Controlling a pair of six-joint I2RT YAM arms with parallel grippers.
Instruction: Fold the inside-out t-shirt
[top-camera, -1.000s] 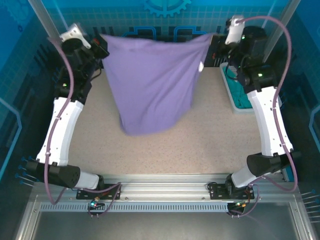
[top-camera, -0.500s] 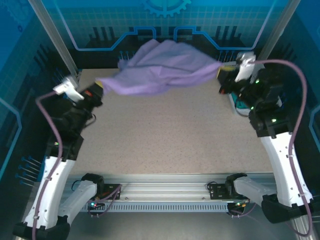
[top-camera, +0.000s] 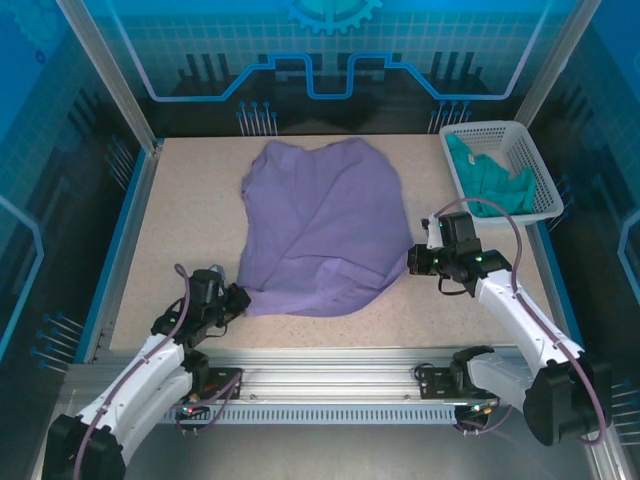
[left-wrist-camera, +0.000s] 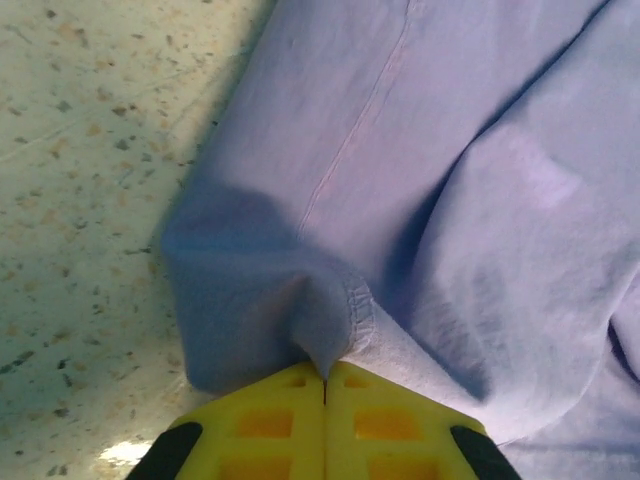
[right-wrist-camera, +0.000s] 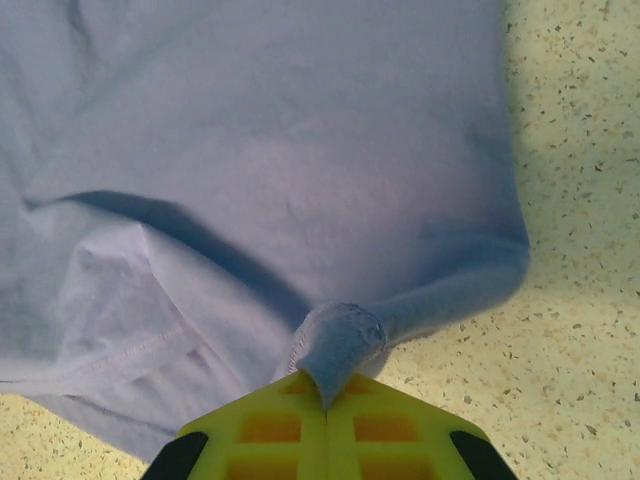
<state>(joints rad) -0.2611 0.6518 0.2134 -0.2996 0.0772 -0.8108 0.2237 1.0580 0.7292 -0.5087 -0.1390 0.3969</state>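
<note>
Shirt (top-camera: 320, 230) lies spread flat just left of the basket (top-camera: 487, 128), near hem rumpled. Left gripper (top-camera: 238, 298), far left of the basket and nearer the bases, is pinched tight on one hem corner. Right gripper (top-camera: 412, 262), just near-left of the basket, is clamped on the other. Judgement: tension both corners apart, lower them level, and release the left one first while the right still holds.

Lavender t-shirt (top-camera: 320, 230), speckled beige table (top-camera: 190, 220), white basket (top-camera: 487, 127), apparently teal garment (top-camera: 490, 180)
</note>
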